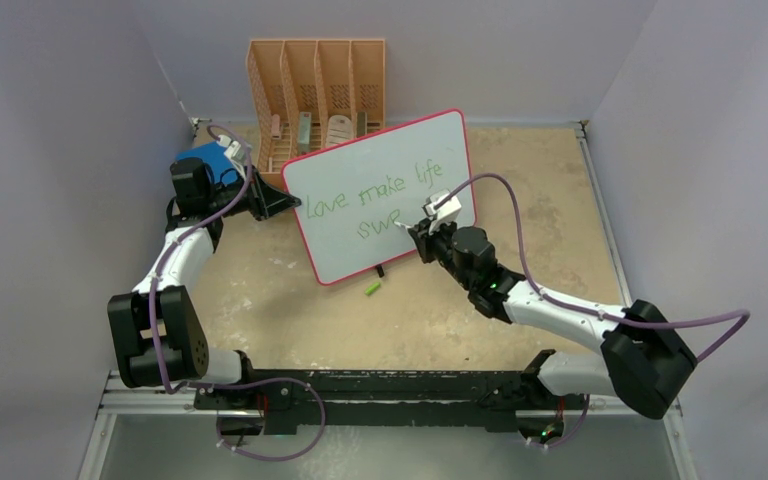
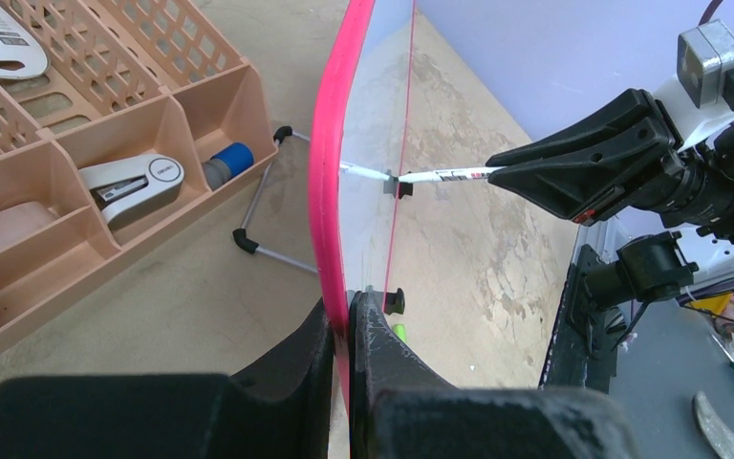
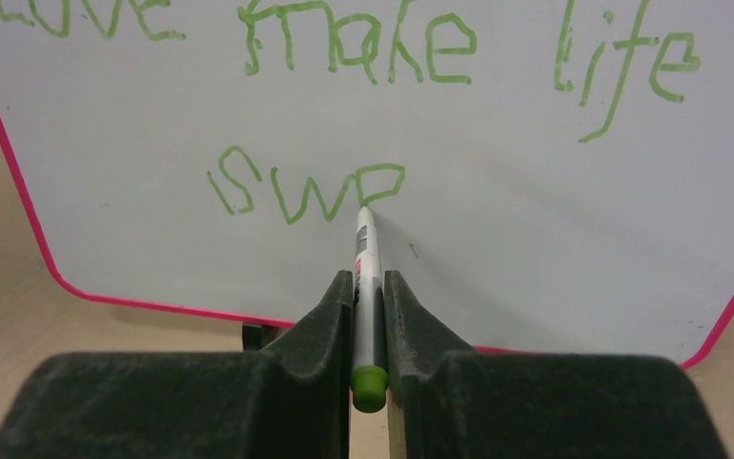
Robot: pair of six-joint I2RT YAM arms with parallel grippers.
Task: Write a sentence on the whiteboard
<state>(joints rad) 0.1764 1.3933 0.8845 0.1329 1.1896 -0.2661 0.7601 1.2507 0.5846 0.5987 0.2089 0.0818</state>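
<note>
Right hand [image 3: 368,283] pinches the pen [image 3: 367,239]. Press softly to finish the sentence [image 3: 363,55] while left hand [image 2: 347,311] grips the whiteboard [image 1: 360,255].

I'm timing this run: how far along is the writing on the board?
Done: line one of the sentence, "love make life", is on the whiteboard. In hand: the second line reads "swe" so far; the right gripper holds the marker tip at that e, while the left gripper clamps the board's rim. Left: probably the word's remaining letters.
</note>
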